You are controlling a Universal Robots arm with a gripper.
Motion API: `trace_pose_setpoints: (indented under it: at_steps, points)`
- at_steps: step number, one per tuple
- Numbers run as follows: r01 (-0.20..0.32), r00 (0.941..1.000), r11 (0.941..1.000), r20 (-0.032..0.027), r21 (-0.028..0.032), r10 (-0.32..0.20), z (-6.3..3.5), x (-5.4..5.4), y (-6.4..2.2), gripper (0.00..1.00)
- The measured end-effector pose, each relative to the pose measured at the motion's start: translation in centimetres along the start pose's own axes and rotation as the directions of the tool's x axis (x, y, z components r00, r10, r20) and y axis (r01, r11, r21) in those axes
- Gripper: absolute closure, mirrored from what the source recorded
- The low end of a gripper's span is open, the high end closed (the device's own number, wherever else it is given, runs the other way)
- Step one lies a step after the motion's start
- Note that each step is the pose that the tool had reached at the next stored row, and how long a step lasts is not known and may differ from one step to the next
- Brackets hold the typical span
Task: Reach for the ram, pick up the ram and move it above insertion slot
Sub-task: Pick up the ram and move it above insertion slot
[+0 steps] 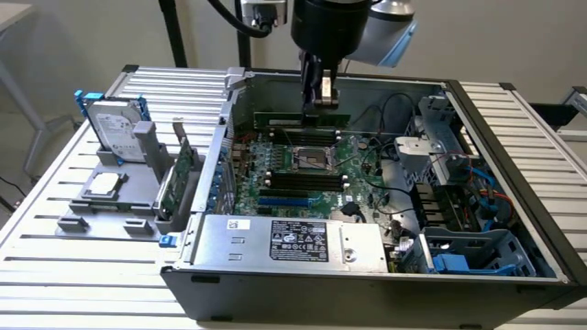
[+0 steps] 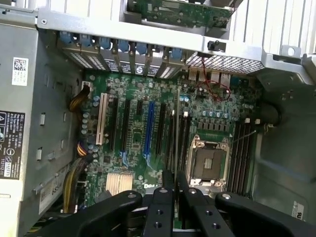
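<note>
The ram (image 1: 301, 119), a thin green stick, hangs level in the upper middle of the exterior view, clamped at its top edge by the claw (image 1: 322, 103). It sits above the motherboard (image 1: 303, 172), over the end nearest the case's back wall, and touches nothing below. In the wrist view the stick shows edge-on as a thin pale line (image 2: 177, 128) running up from between the black fingers (image 2: 160, 207); the claw (image 2: 173, 197) is narrow, closed on the ram.

Risks, judged from this moment:
- The grip is on a thin edge near the stick's middle. A small slip would let it tilt, so one end would catch first.
- The processor socket (image 1: 312, 159) lies below, between two sets of black memory slots (image 1: 298, 180). In the wrist view the line of the stick appears to run beside the socket (image 2: 209, 165), while one set of slots (image 2: 242, 155) lies on its far side. Whether the stick is over a slot cannot be told; off-line, it could strike the socket.
- Loose cables (image 1: 385, 113) hang close to the right in the exterior view and could snag the arm.

Containers: the open computer case (image 1: 477, 103) holds the motherboard, a power supply (image 1: 293, 240) at the front, and a drive cage (image 1: 477, 251) with blue parts at lower right. On the surface (image 1: 55, 227), to the left, a grey rack (image 1: 119, 189) holds a hard drive (image 1: 115, 127) upright and a green expansion card (image 1: 183, 172).
</note>
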State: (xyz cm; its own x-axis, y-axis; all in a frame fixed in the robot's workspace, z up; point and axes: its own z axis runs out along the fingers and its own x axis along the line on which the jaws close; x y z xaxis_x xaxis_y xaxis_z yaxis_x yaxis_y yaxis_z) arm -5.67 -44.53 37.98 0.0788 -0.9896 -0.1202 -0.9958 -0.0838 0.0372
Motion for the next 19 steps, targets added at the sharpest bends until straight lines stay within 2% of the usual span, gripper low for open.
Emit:
trace_pose_setpoints:
  at_steps: [4, 10, 19]
  points:
    - [-0.025, 0.9997, 0.9997, 0.0010, 0.0031, 0.025, 0.44, 0.1, -0.42, 0.86]
    - [-0.055, 0.9985, 0.9985, 0.0023, 0.0066, 0.055, 0.57, -0.2, -1.06, 0.86]
    - [-0.060, 0.9982, 0.9981, 0.0023, 0.0074, 0.060, 0.61, -1.1, -3.03, 0.86]
